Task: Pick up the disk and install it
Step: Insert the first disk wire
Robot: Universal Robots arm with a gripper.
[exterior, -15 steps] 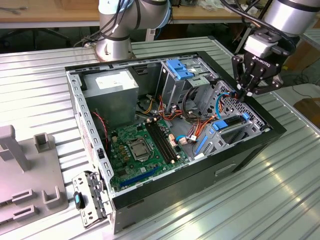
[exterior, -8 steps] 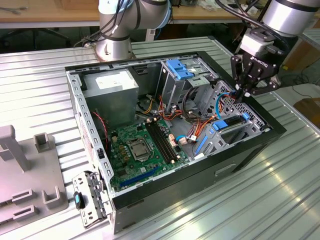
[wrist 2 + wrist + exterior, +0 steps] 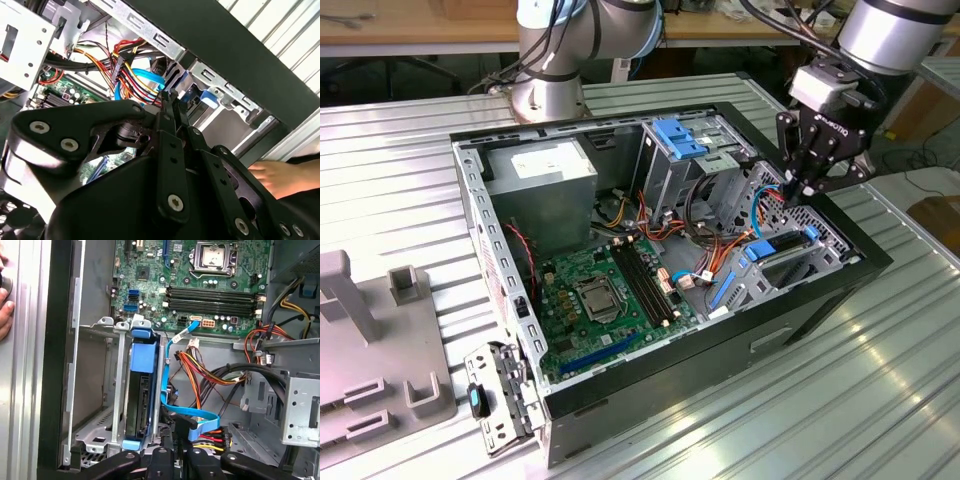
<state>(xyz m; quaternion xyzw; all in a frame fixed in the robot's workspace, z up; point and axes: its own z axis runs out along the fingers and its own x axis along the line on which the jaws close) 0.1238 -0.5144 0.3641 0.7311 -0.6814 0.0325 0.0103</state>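
Gripper (image 3: pixel 807 182) hangs tilted over the case's drive cage (image 3: pixel 800 262), fingers (image 3: pixel 170 107) closed on a cable. Disk (image 3: pixel 141 385) sits slotted in the cage.

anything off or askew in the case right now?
Mainly this: a person's hand rests on the table beside the open case, near the gripper. The disk sits straight in its cage slot. Loose cables lie beside it; I see no damage.
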